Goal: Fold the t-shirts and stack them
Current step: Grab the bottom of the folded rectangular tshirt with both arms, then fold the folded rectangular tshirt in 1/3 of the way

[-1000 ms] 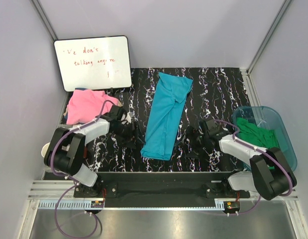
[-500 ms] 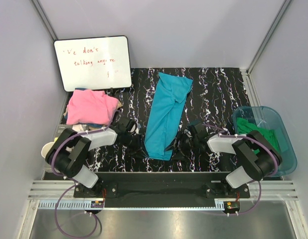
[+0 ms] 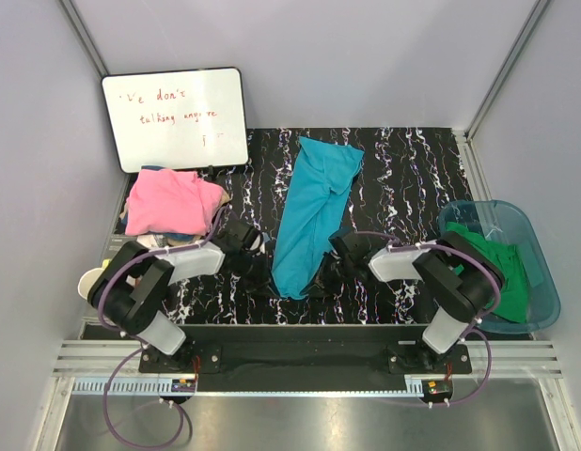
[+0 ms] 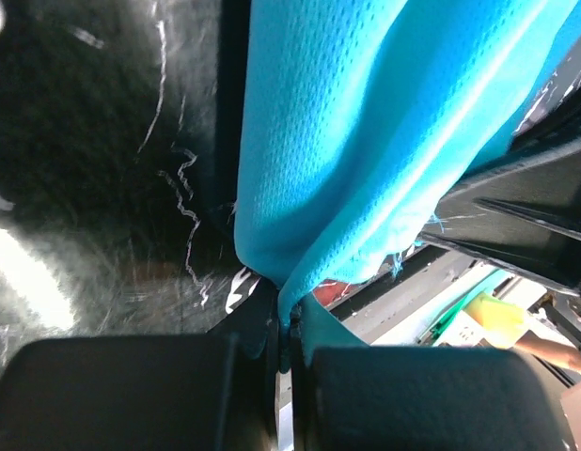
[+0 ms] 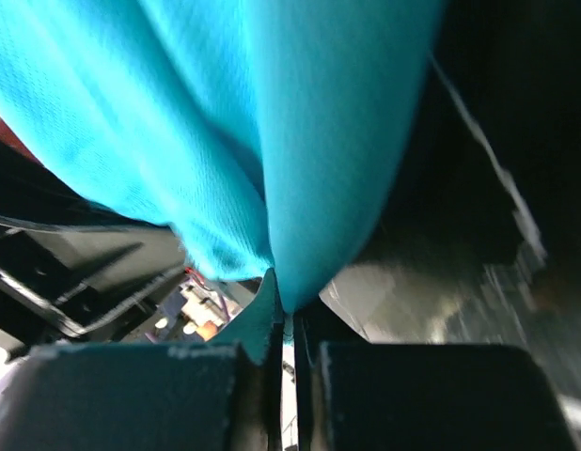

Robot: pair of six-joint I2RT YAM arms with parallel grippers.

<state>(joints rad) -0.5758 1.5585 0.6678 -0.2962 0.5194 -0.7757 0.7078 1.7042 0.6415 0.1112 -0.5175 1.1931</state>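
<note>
Black marbled surface (image 3: 403, 169), grey walls (image 3: 366, 56); my left tool (image 4: 286, 343) and right tool (image 5: 289, 329) pinch the six-o'clock corners of the long teal t-shirt (image 3: 314, 216).

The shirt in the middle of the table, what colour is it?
Teal-blue; the t-shirt shows best in the top external view.

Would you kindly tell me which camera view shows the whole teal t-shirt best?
The top external view: the teal t-shirt lies there full length, a long folded strip. Each wrist view shows only a near corner, pinched in the left gripper and the right gripper.
</note>
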